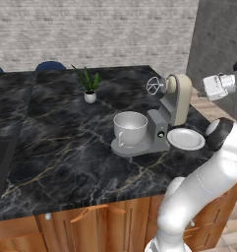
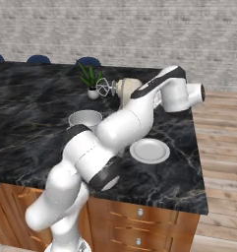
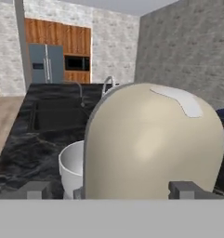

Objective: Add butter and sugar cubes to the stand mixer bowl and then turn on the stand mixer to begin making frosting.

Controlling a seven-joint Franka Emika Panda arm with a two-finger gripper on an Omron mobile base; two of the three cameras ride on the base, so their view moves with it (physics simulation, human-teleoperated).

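Observation:
The stand mixer (image 1: pixel 170 110) stands on the dark marble counter with its cream head (image 3: pixel 150 144) tilted up and the wire whisk (image 1: pixel 153 84) raised. On the mixer's grey base sits the white stand mixer bowl (image 1: pixel 130 128), whose rim (image 3: pixel 70 165) also peeks out to the left of the head. My gripper (image 1: pixel 206 88) hovers to the right of the head at its rounded back, apart from it. It is open (image 3: pixel 113 189), the fingertips (image 3: pixel 39 189) spread wide with nothing between them. The butter and the sugar cubes are out of view.
A flat white plate (image 1: pixel 186 139) lies right of the mixer base, under my hand. A small potted plant (image 1: pixel 90 93) stands at the back. Beyond the bowl lie a sink (image 3: pixel 53 116) and faucet (image 3: pixel 108 83). The counter's right edge (image 2: pixel 201 162) drops to wooden floor.

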